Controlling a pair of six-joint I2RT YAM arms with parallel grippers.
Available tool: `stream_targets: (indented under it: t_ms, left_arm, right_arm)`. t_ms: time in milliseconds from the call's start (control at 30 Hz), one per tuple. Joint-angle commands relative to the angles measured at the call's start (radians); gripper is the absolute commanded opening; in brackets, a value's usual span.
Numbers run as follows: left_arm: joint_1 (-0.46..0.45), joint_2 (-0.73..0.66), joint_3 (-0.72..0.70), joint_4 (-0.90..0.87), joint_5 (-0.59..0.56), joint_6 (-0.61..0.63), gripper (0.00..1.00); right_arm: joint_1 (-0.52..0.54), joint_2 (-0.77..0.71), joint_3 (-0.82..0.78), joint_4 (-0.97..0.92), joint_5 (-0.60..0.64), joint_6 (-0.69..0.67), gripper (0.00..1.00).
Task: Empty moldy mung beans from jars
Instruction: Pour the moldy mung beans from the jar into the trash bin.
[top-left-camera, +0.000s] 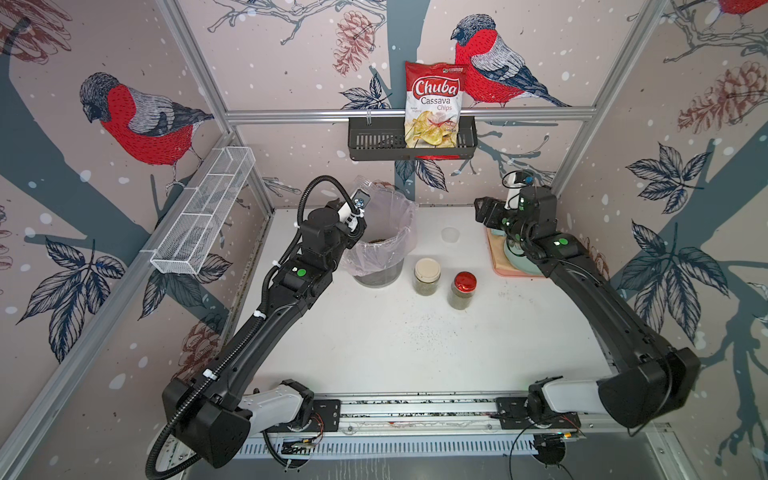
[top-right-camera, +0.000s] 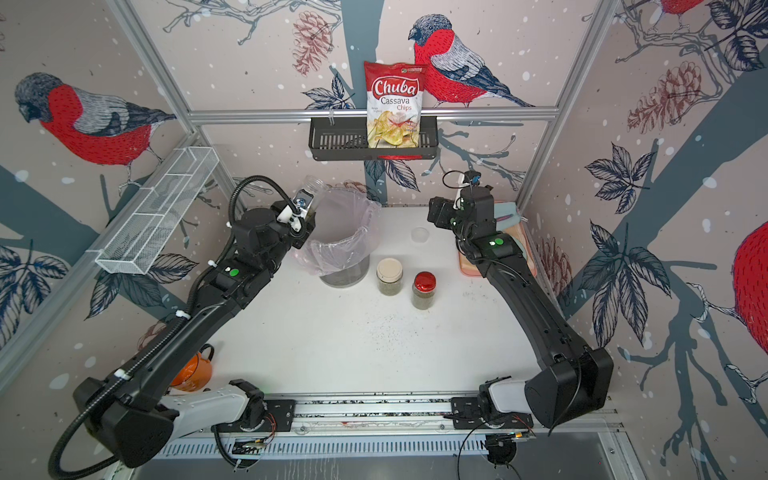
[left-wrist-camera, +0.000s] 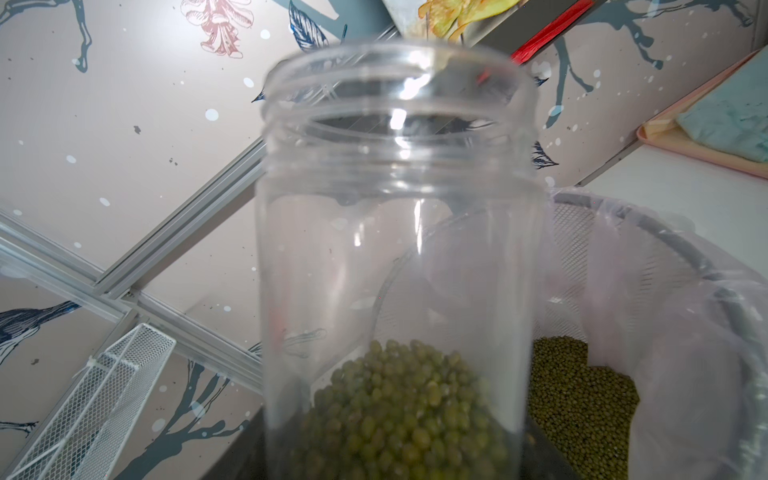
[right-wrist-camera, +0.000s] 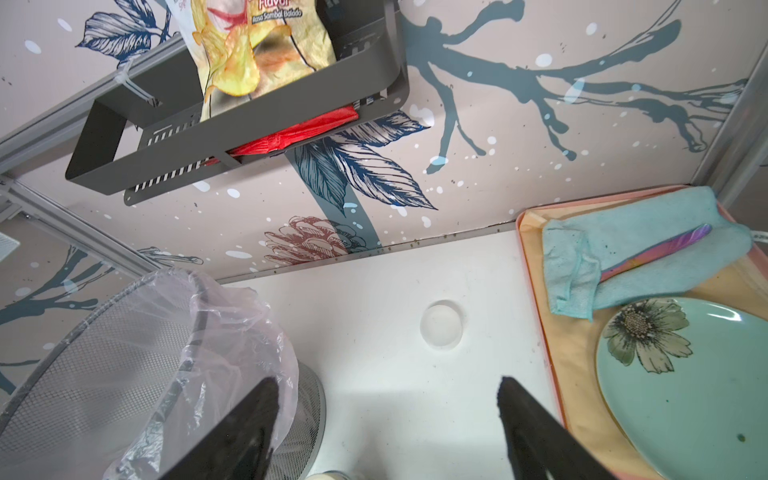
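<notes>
Your left fingers (top-left-camera: 357, 224) were closed on the open jar (top-left-camera: 360, 188), up by the far left edge of the bin (top-left-camera: 380, 278). The jar leaned with its mouth pointing up and away from the fingers, so the mung beans (left-wrist-camera: 399, 407) sat at its bottom end, next to your grip. The bin lay just to the right and lower. I think the mouth had to tip down that way. Your right fingers (right-wrist-camera: 249, 424) were apart, holding nothing, over the worktop (right-wrist-camera: 395, 270).
</notes>
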Motion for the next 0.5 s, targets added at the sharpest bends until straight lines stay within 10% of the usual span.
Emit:
stream_targets:
  t_ms: [0, 467]
  left_arm:
    - [0.02, 0.009, 0.021, 0.046, -0.028, 0.038, 0.0]
    - [0.036, -0.016, 0.021, -0.005, -0.159, 0.222, 0.0]
  right_arm:
    - [0.001, -0.014, -0.016, 0.055, -0.019, 0.013, 0.83]
    - [-0.001, -0.009, -0.037, 0.085, -0.101, 0.047, 0.83]
